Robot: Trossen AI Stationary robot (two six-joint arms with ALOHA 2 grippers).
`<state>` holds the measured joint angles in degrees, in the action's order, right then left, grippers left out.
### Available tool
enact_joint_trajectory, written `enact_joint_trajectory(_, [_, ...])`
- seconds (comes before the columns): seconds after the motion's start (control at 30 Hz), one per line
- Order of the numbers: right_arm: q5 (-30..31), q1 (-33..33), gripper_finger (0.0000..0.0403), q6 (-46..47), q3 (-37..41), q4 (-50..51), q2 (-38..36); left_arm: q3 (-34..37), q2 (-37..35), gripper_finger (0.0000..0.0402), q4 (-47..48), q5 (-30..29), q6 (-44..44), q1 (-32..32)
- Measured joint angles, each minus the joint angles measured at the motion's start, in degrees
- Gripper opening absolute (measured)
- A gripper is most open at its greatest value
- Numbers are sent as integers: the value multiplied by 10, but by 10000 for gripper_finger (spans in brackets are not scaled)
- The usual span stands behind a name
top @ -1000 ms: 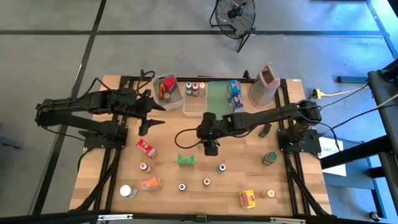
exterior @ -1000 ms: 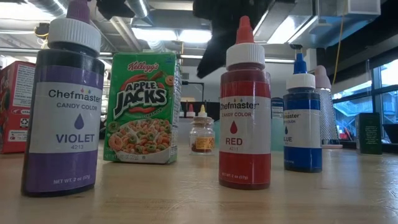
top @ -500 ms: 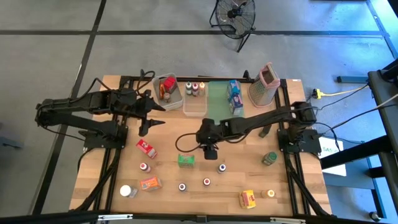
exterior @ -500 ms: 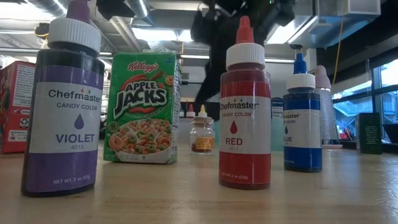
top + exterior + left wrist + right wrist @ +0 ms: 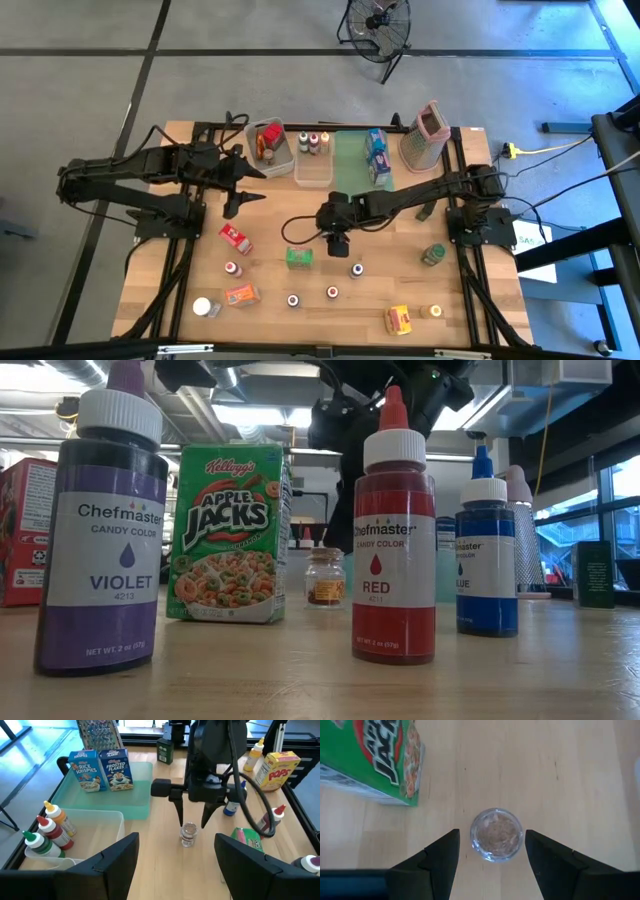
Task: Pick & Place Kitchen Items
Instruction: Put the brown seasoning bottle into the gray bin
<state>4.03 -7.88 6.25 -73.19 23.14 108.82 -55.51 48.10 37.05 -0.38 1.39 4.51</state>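
Right gripper [image 5: 490, 852] above mid-table, fingers spread, straddling a small clear spice jar [image 5: 496, 834] without touching. Jar upright on the wooden table [image 5: 400, 280], just beside the green Apple Jacks box [image 5: 226, 532]. Red bottle [image 5: 394, 540], violet bottle [image 5: 103, 530] and blue bottle [image 5: 487, 555] nearer the front edge. Left gripper [image 5: 243, 186] near the clear bins [image 5: 312, 170], fingers spread, empty.
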Motion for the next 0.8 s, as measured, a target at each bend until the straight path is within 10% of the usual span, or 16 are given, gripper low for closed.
enact_joint_trajectory(0.8, [-34, 7, 211, -5, 0, -32, 27, 0, 0, 255, 1, 5, 4, 0])
